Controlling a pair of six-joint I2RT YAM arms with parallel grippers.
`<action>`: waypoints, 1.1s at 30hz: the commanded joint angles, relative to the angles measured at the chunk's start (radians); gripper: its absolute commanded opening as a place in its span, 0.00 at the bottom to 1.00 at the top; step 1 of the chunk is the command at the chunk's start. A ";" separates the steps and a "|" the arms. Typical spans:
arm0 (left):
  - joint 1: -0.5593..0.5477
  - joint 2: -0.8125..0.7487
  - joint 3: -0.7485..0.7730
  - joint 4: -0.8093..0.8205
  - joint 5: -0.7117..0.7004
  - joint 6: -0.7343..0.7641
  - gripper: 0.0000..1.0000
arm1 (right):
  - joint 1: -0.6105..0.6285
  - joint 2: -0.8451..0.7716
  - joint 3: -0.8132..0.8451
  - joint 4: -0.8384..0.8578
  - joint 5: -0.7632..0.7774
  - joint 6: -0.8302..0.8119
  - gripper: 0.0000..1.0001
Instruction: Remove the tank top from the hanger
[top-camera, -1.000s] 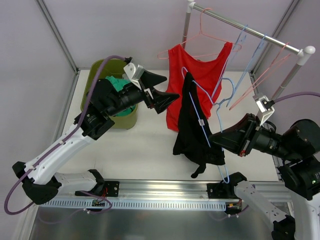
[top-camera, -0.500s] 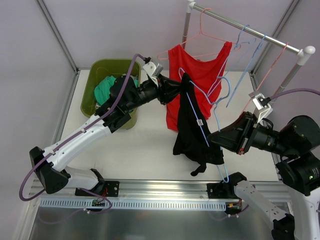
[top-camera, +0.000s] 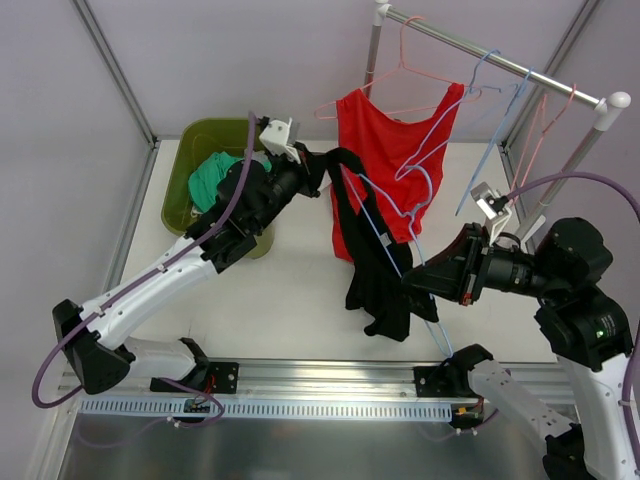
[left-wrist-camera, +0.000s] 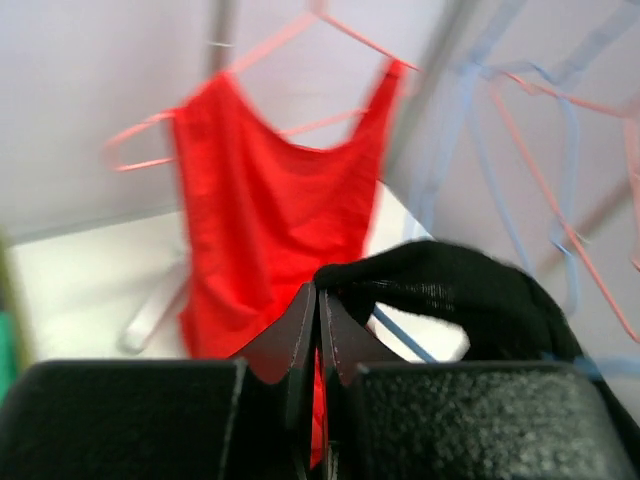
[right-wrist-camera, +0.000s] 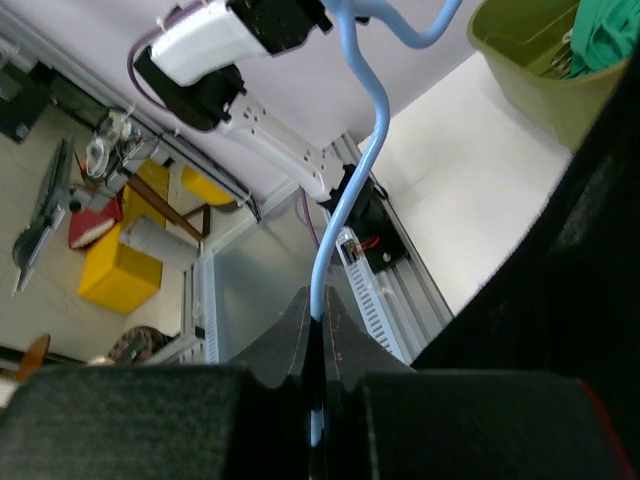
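A black tank top (top-camera: 375, 275) hangs from a light blue hanger (top-camera: 398, 205) in mid-air over the table. My left gripper (top-camera: 326, 166) is shut on its upper strap, pulling the cloth out to the left. In the left wrist view the black strap (left-wrist-camera: 450, 290) sits pinched at the tips of the left gripper (left-wrist-camera: 318, 295). My right gripper (top-camera: 412, 283) is shut on the hanger's lower wire. The right wrist view shows the blue hanger (right-wrist-camera: 350, 180) rising from the shut right gripper (right-wrist-camera: 315, 310), with the black tank top (right-wrist-camera: 590, 260) at the right.
A red tank top (top-camera: 395, 140) hangs on a pink hanger from the metal rack (top-camera: 490, 55), right behind the black one. Several bare hangers hang further right on the rail. A green bin (top-camera: 190, 150) with teal cloth stands at the back left.
My left gripper reached across from the bin, shut on the black top's strap and drew it leftward. The right arm moved left and the hanger tilted.
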 joint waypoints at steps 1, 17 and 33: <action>0.001 -0.096 -0.021 -0.033 -0.381 -0.073 0.00 | 0.005 -0.009 -0.009 -0.031 -0.131 -0.139 0.00; 0.002 -0.195 -0.085 -0.099 -0.107 -0.127 0.00 | 0.016 -0.098 -0.061 0.182 -0.362 -0.213 0.00; 0.002 -0.278 0.060 -0.191 -0.406 -0.052 0.00 | 0.051 0.075 -0.124 0.178 -0.356 -0.139 0.00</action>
